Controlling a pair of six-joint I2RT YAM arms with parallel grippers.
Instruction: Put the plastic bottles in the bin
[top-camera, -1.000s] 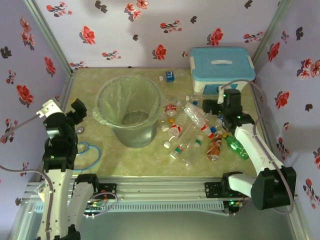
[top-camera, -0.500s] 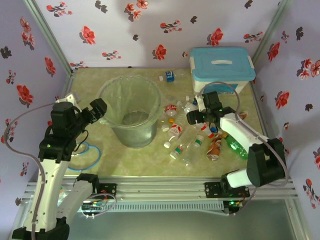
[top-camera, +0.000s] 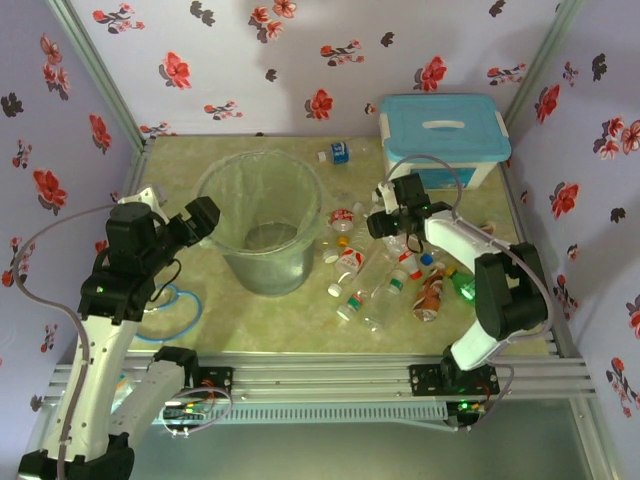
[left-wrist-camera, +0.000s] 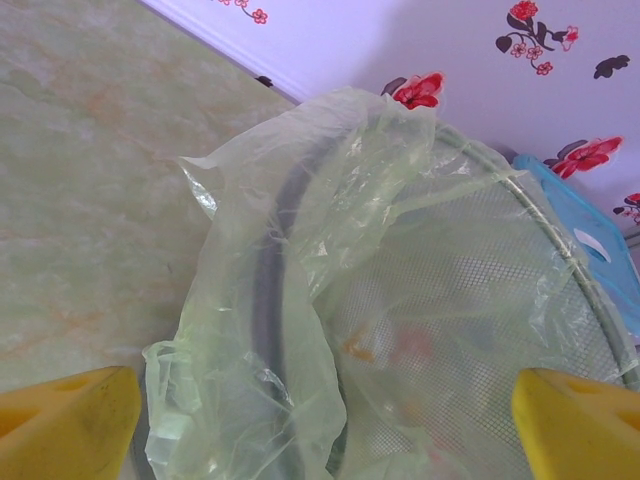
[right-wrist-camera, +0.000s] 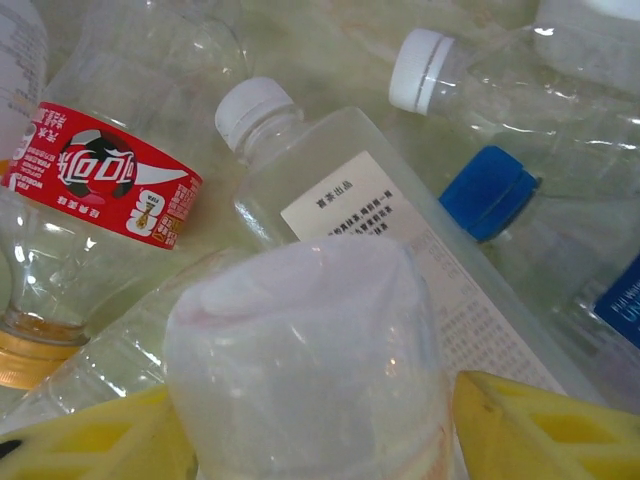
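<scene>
The bin (top-camera: 260, 235), a grey mesh bucket lined with a clear bag, stands left of centre. My left gripper (top-camera: 200, 218) is open at its left rim; in the left wrist view the bagged bin rim (left-wrist-camera: 300, 300) runs between the yellow fingertips (left-wrist-camera: 70, 420). Several plastic bottles (top-camera: 380, 275) lie scattered right of the bin. My right gripper (top-camera: 383, 218) hangs over this pile, closing on a clear bottle (right-wrist-camera: 310, 370) seen end-on between its yellow fingers (right-wrist-camera: 530, 430). Beneath it lie a red-labelled bottle (right-wrist-camera: 100, 180) and a white-capped bottle (right-wrist-camera: 370, 200).
A white box with a light-blue lid (top-camera: 445, 135) stands at the back right. A small blue-labelled bottle (top-camera: 338, 152) lies alone behind the bin. A blue stethoscope lies on the table by the left arm. Flowered walls enclose the table.
The left arm swung in from the left edge to the bin's rim. The right gripper came from beside the box down to the bottle pile, then shifted slightly toward the back.
</scene>
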